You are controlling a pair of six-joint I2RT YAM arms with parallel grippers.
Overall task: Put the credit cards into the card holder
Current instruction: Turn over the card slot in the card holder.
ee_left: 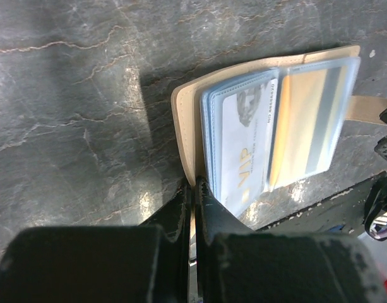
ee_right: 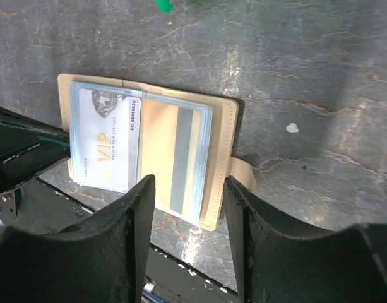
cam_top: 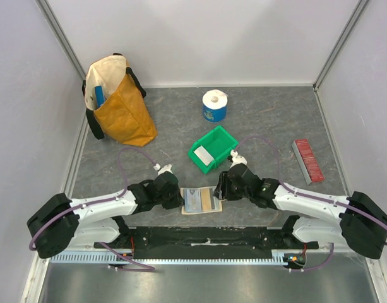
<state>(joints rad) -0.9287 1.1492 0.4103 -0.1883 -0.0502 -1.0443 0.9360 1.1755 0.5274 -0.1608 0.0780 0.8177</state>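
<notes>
Presently catalogued: card holder (cam_top: pixel 201 202), tan, soft and leather-like, lying open and flat at the near edge of the worktop (cam_top: pixel 275 113), midway between the two arms.

Contents: VIP card (ee_right: pixel 105 139) in the left clear pocket; striped card (ee_right: pixel 180 158) in the right one. Closing tab (ee_right: pixel 244 173) juts from the right cover. What appears to be one further pale card (cam_top: pixel 204 156) lies in the green bin (cam_top: pixel 228 139), apart toward the worktop's middle.

Left pincer (ee_left: pixel 194 189): closed tight on the holder's left cover edge.

Right pincer (ee_right: pixel 187 186): jaws apart above the right pocket, gripping nothing.

Handling, as judged:
- Holder: light and limp, likely to fold or slide unless held by a cover edge. Its pockets are thin glossy film with mouths that are hard to part.
- Cards: light, stiff and slick, and they lie flush. Best taken by a long edge, perhaps tipped up against the bin wall, then fed squarely into a pocket mouth.
</notes>
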